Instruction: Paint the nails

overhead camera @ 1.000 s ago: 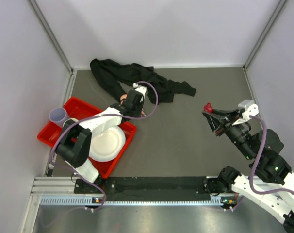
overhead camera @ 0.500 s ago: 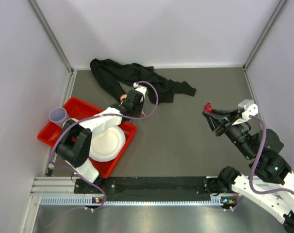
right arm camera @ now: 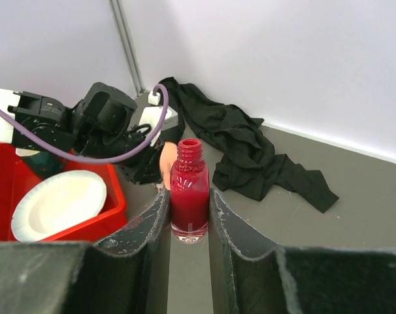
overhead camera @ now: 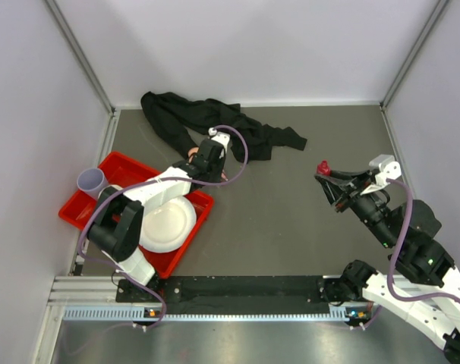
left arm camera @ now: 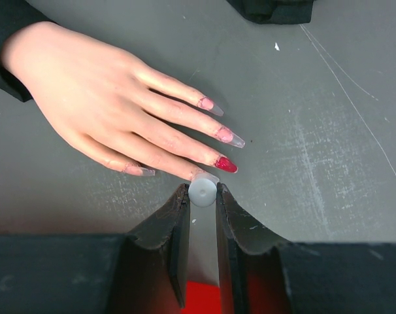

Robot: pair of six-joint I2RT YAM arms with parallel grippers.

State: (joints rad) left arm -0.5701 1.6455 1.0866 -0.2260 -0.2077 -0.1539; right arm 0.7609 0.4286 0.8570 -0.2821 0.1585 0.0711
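Note:
A pale mannequin hand (left arm camera: 100, 98) with a black sleeve lies flat on the grey table, fingers pointing right. One nail (left arm camera: 225, 164) is dark red; the other nails (left arm camera: 211, 106) show only faint smears. My left gripper (left arm camera: 202, 193) is shut on the white brush cap (left arm camera: 202, 190), which sits right at a fingertip just below the red nail. In the top view the left gripper (overhead camera: 209, 161) is over the hand. My right gripper (right arm camera: 188, 216) is shut on the open red polish bottle (right arm camera: 189, 193), held upright in the air at the right (overhead camera: 323, 168).
A black garment (overhead camera: 215, 125) lies spread at the back of the table. A red tray (overhead camera: 120, 168) at the left holds a white plate (overhead camera: 165, 224); a lilac cup (overhead camera: 91, 181) stands at its far corner. Walls close in on three sides.
The right gripper with the bottle has shifted very slightly left and away. The left arm has not visibly moved.

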